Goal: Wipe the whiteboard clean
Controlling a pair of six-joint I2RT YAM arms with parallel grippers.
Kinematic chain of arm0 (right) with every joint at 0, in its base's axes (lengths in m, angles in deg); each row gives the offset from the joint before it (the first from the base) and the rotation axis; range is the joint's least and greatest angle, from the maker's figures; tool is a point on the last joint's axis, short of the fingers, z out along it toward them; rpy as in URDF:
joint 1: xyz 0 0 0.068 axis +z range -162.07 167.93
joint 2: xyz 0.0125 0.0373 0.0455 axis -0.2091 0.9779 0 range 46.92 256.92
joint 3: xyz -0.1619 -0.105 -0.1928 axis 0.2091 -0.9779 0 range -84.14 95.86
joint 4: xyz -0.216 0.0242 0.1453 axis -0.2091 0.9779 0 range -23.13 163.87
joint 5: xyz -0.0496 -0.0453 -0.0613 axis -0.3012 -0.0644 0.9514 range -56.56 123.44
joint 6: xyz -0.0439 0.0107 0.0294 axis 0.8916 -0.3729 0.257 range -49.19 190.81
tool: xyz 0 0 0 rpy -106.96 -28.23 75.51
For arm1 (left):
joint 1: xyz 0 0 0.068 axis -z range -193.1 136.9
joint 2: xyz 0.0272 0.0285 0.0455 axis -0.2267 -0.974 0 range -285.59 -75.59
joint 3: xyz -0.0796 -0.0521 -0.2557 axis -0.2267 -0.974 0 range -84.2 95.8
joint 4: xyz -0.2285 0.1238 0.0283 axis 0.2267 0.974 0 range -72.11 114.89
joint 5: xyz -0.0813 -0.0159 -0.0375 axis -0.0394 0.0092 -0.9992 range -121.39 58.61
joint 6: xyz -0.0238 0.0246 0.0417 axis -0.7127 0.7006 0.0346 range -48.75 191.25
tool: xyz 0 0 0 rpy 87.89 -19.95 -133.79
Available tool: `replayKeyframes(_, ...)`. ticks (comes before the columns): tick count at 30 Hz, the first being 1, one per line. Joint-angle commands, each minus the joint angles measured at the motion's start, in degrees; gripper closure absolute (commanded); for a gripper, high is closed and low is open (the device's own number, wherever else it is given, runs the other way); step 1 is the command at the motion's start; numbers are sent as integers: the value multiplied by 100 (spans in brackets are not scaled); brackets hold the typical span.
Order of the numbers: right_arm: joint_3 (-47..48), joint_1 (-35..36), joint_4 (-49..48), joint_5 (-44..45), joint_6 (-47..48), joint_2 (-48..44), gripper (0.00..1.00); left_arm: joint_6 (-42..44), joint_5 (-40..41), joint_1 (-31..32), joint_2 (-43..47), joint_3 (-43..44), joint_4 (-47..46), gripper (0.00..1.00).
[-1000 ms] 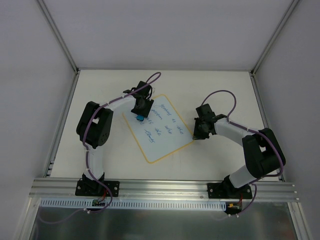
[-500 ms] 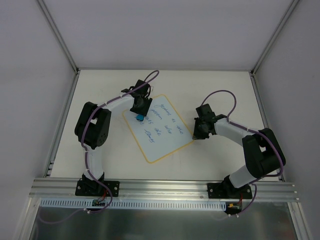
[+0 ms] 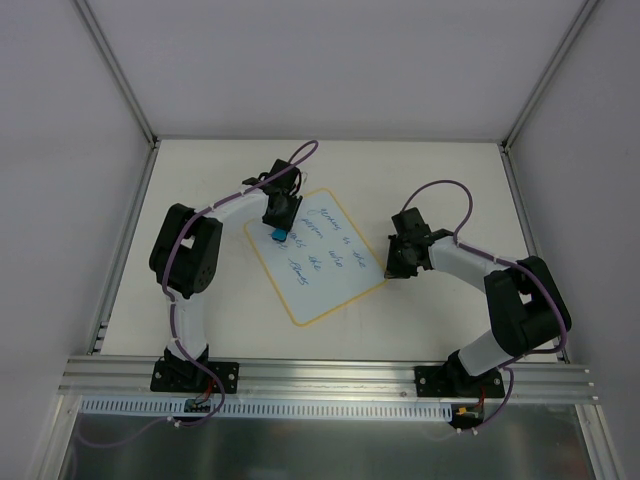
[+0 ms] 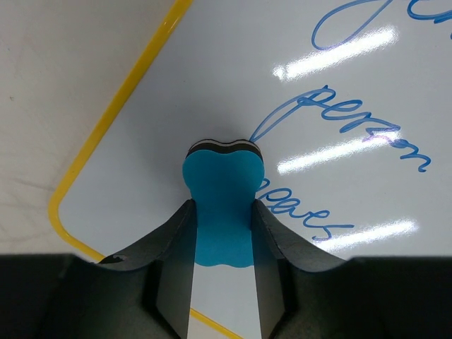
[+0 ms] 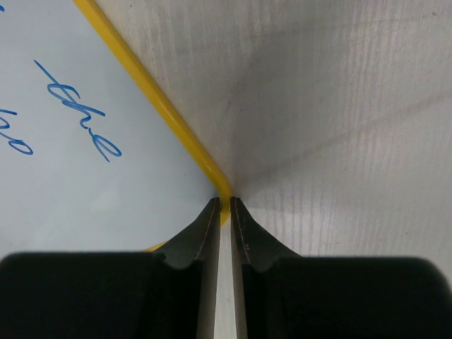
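The whiteboard (image 3: 322, 268) lies tilted on the table, yellow-bordered, with blue handwriting (image 3: 325, 245) across its upper half. My left gripper (image 3: 279, 228) is at the board's upper left and is shut on a blue eraser (image 3: 277, 234). In the left wrist view the eraser (image 4: 222, 185) is pinched between both fingers (image 4: 173, 254) of the left gripper (image 4: 222, 206), its dark felt face against the whiteboard (image 4: 212, 85) beside the word "person" (image 4: 353, 134). My right gripper (image 3: 392, 268) is shut, with the right gripper's (image 5: 225, 202) tips on the yellow right corner of the whiteboard (image 5: 85, 198).
Bare cream table (image 3: 440, 180) surrounds the board, enclosed by grey walls with metal posts (image 3: 120, 80). An aluminium rail (image 3: 330, 375) carrying both arm bases runs along the near edge. In the right wrist view, table surface (image 5: 339, 106) lies right of the board's border.
The left arm with the eraser has stayed at the same spot on the board, and its jaws have tightened on the eraser. The right arm has stayed put.
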Motion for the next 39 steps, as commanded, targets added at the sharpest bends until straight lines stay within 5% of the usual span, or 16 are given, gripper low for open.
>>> replayKeyframes(1, -214, 72, 105, 159, -9, 230, 87, -22, -67, -40, 200, 147, 117, 72)
replayKeyframes(10, -275, 90, 123, 229, -62, 362, 100, 109, 231, -40, 209, 86, 125, 82)
replayKeyframes(22, -293, 107, 166, 229, -80, 292, 100, 593, 321, -155, -54, 306, 161, 88)
replayKeyframes(39, -91, 107, 254, 229, -62, 309, 100, -444, -1129, 1428, -274, -134, 477, 97)
